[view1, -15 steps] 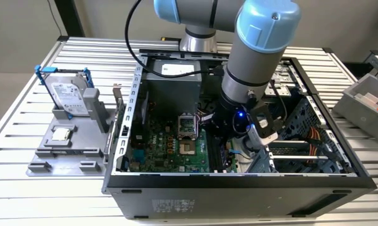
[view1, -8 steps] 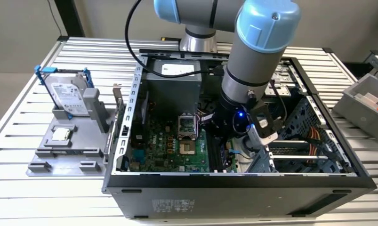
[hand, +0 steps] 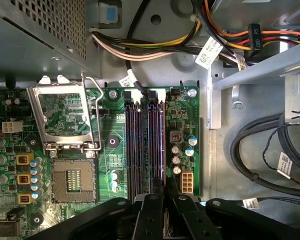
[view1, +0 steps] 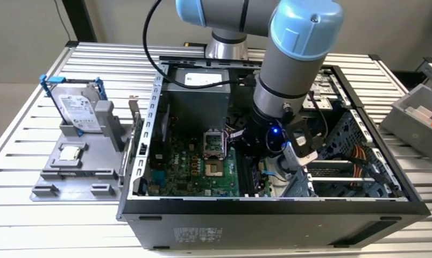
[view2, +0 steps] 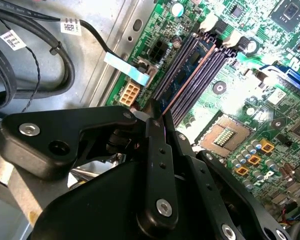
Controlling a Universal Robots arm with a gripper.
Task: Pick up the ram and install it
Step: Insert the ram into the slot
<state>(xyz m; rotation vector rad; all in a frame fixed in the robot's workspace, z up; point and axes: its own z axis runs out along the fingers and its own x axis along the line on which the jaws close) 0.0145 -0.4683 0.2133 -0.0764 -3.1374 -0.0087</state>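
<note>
**Item: the ram**. Bluish-green stick standing on edge in the outermost of the long black memory slots, the one nearest the bare metal case wall. The second wrist view shows its face with dark chips and its thin top edge running away from the fingers. In the first wrist view it is seen only edge-on, as a thin line in the same row.

**Gripper**, also. Black fingers are drawn almost together, with the near end of the ram pinched between their tips.

**Motherboard**. Green and lying flat in the case. The first wrist view shows the bare processor socket with its metal retaining frame swung open beside the slots, and a bundle of coloured wires beyond.

**Arm**. Grey with blue caps, reaching down into the open computer case in the exterior view.

**Outside the case**, toward the exterior view's left, on the slatted metal table: a grey fixture carrying a silver hard drive in a blue frame and a small square chip.
</note>
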